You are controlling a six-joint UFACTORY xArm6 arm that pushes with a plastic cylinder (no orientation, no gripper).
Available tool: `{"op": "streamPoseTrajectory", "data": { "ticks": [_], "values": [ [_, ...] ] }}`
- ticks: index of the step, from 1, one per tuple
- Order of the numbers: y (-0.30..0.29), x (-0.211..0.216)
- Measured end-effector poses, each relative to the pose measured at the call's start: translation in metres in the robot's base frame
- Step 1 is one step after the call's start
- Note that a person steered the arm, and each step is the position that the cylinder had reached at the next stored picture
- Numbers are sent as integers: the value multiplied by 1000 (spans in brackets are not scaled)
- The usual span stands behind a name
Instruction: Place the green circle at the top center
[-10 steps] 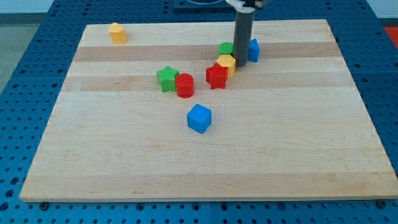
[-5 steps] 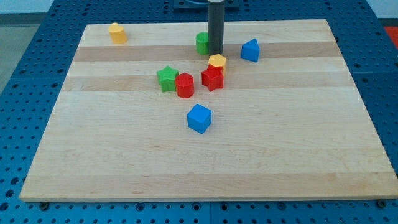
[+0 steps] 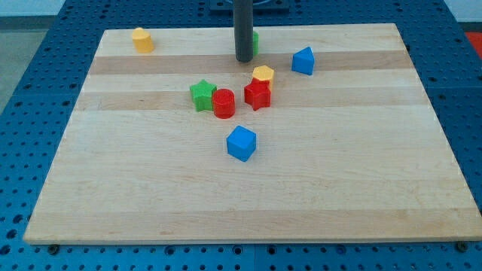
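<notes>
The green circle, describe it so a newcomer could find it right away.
Start at the wooden board's top edge, near its middle. The green circle sits there, mostly hidden behind my tip. The green star lies lower, beside the red cylinder.

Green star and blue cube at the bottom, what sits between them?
In the camera view, the red cylinder lies between the green star and the blue cube, touching the star.
</notes>
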State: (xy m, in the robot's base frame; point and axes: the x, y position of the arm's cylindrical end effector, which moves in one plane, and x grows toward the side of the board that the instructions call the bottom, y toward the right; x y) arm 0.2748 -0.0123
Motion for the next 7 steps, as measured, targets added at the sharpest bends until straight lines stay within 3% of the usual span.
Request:
{"op": "streamPoseTrajectory", "data": {
  "ticks": [6,7],
  "values": [
    [0,-13],
    [-5,6]
  ]
}}
